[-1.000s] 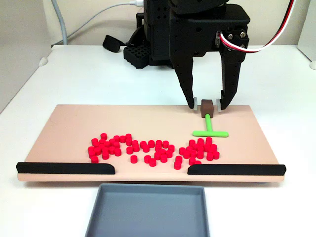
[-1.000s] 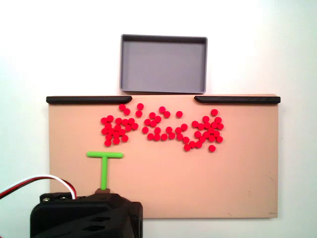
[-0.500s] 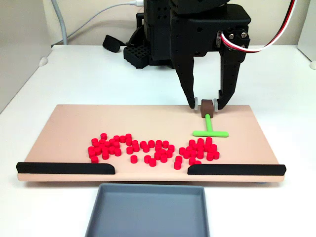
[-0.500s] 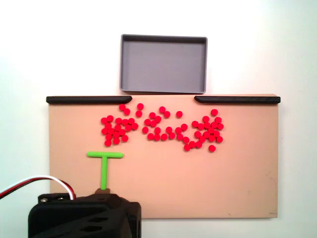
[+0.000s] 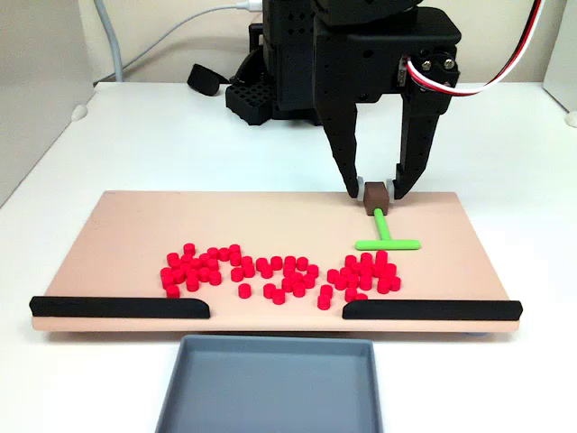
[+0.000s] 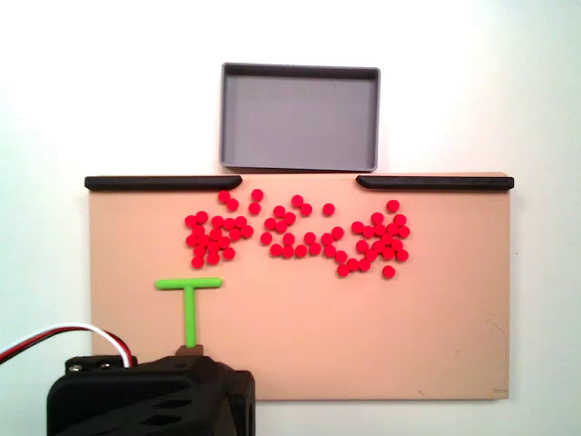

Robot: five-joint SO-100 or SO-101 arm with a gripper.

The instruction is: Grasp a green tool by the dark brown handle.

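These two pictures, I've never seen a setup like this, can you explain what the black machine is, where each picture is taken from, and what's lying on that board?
The black machine is a small robot arm. At its end sits a gripper, two fingers that pinch like tongs. One fixed view faces the arm from the front; the other looks straight down, with the arm's black body at the bottom edge.

On the white table lies a tan board with two black strips along one edge. Beyond that edge sits an empty grey tray. Many small red cylinders are scattered across the board.

The green tool is T-shaped, capped by a dark brown handle. In the front view the fingers stand on either side of that handle, apparently pinching it, with the tool low on the board.
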